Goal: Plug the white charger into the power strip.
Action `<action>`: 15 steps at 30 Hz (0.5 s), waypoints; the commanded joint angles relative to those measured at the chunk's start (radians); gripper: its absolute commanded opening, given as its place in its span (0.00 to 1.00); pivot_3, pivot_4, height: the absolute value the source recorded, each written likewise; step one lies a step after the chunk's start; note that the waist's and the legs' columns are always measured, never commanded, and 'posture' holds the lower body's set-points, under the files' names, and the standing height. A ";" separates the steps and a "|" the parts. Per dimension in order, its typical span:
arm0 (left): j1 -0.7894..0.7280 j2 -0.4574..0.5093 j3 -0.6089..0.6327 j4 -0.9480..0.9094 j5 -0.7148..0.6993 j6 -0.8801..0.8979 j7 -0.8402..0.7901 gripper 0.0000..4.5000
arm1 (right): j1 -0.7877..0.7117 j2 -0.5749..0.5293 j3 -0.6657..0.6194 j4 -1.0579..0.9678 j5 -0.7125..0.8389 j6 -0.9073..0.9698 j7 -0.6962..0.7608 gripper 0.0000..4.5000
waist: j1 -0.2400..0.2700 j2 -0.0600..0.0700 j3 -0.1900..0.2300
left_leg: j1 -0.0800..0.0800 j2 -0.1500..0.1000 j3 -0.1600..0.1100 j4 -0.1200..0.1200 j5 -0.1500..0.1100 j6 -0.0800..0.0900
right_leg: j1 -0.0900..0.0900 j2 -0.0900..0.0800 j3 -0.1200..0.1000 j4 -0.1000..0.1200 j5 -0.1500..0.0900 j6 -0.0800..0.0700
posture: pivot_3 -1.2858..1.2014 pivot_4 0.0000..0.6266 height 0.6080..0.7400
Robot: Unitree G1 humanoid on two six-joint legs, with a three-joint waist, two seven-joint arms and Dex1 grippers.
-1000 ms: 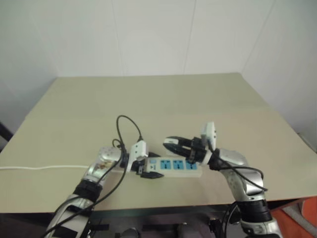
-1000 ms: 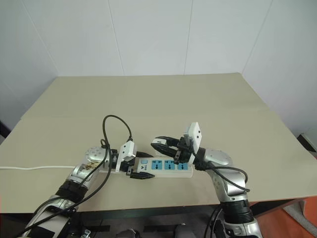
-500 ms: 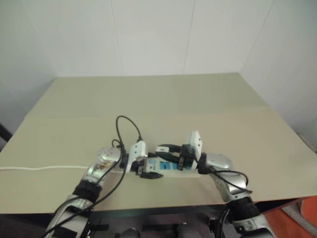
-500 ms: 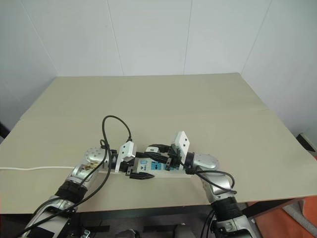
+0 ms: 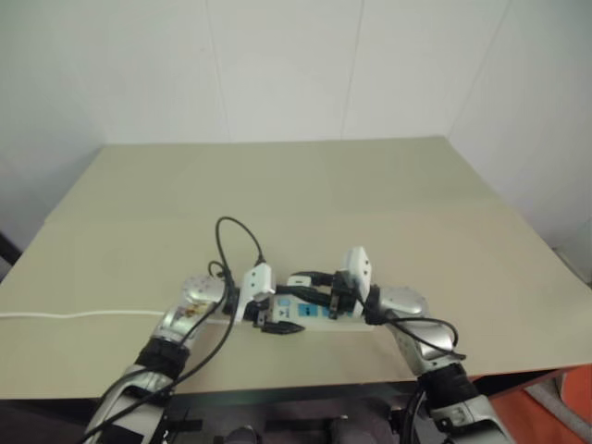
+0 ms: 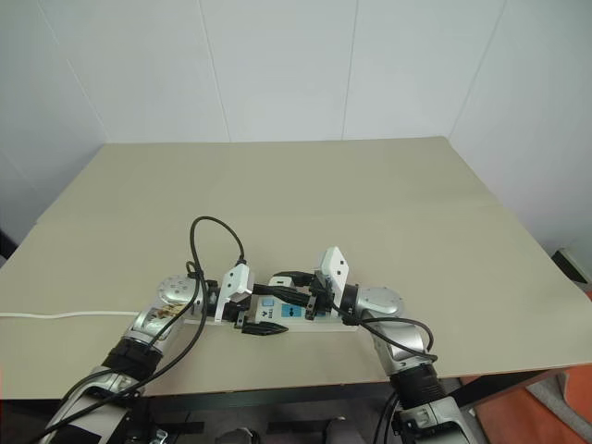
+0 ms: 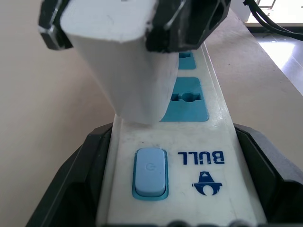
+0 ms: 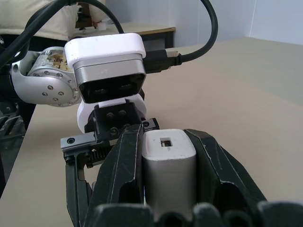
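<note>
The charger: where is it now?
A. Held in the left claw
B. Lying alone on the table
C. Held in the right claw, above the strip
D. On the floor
C: the right claw grips the charger, which hangs over the strip near a blue socket.

Both hands (image 6: pixel 268 326) at power strip (image 6: pixel 289 314)

The table (image 6: pixel 388 203) is bare behind and in front of the power strip (image 7: pixel 208 142); a gripper could pass there freely. Over the strip both grippers crowd together; the white charger (image 7: pixel 128 71) hangs near the socket nearest the switch (image 7: pixel 150 171); a black cable (image 6: pixel 215 236) loops just behind.
</note>
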 commanded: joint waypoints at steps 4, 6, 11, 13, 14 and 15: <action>0.017 0.018 -0.005 -0.015 0.013 0.009 0.002 0.74 | -0.007 -0.026 -0.012 0.018 0.003 -0.023 0.030 0.26 | 0.000 0.000 0.000 | 0.000 0.000 0.000 0.000 0.000 0.000 | 0.000 0.000 0.000 0.000 0.000 0.000 | 0.52 0.24 1.00; 0.021 0.021 -0.004 -0.020 0.013 0.011 0.001 0.74 | -0.003 -0.045 -0.020 0.021 0.008 -0.026 0.045 0.26 | 0.001 0.000 0.000 | 0.000 0.000 0.000 0.000 0.000 0.000 | 0.000 0.000 0.000 0.000 0.000 0.000 | 0.52 0.24 1.00; 0.028 0.030 -0.004 -0.036 0.009 0.018 -0.001 0.74 | 0.001 -0.079 -0.036 0.041 0.020 -0.042 0.078 0.26 | 0.003 0.000 0.000 | -0.001 0.000 0.000 0.000 0.000 0.000 | 0.000 0.000 0.000 -0.001 0.000 0.000 | 0.52 0.24 1.00; 0.032 0.036 -0.003 -0.046 0.006 0.021 -0.006 0.74 | 0.000 -0.090 -0.034 0.044 0.026 -0.043 0.094 0.26 | 0.003 0.000 0.000 | -0.001 0.000 0.000 0.000 0.000 0.000 | 0.000 0.000 0.000 -0.001 0.000 0.000 | 0.52 0.24 1.00; 0.033 0.039 -0.003 -0.049 0.006 0.022 -0.008 0.74 | 0.000 -0.096 -0.032 0.047 0.029 -0.046 0.109 0.26 | 0.004 0.000 0.000 | -0.001 0.000 0.000 0.000 0.000 0.000 | 0.000 0.000 0.000 -0.001 0.000 0.000 | 0.52 0.24 1.00; 0.035 0.042 -0.003 -0.052 0.005 0.022 -0.010 0.74 | -0.002 -0.102 -0.030 0.051 0.033 -0.047 0.123 0.26 | 0.004 0.000 0.000 | -0.001 0.000 0.000 0.000 0.000 0.000 | 0.000 0.000 0.000 -0.001 0.000 0.000 | 0.52 0.24 1.00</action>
